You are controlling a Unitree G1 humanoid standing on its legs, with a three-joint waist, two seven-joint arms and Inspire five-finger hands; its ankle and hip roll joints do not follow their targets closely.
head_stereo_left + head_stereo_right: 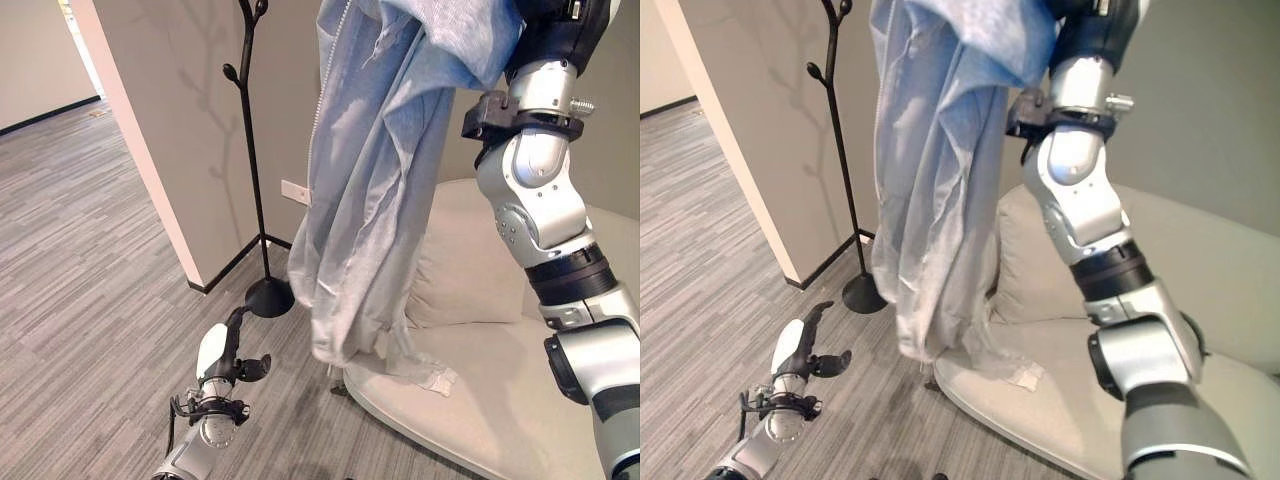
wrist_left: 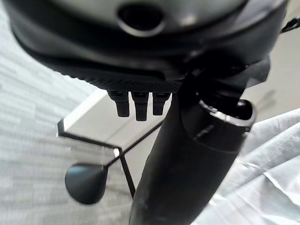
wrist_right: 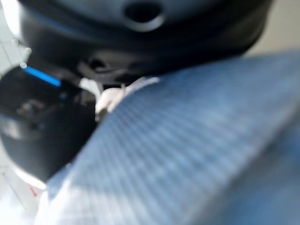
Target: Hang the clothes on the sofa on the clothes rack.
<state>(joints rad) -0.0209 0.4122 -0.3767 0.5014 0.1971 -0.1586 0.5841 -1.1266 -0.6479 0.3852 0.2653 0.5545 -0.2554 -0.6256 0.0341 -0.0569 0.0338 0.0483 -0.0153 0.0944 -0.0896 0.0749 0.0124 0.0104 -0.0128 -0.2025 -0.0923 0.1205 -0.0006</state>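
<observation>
Left hand (image 1: 222, 352): seen low over the grey plank floor (image 1: 90, 260), fingers (image 2: 136, 104) relaxed and straight, nothing grasped. Black clothes rack (image 1: 250, 150): stood upright by the wall corner, its round base (image 1: 269, 297) on the floor. Light blue garment (image 1: 370, 190): held raised beside the rack, apart from it, its hem trailing onto the pale sofa (image 1: 480, 400). Right hand: wrapped in the garment's top; its fingers closed.

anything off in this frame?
Nothing damaged. The light blue garment hangs from the raised right arm, and its hem still trails on the sofa beside the coat rack. The left hand hangs low, open.
</observation>
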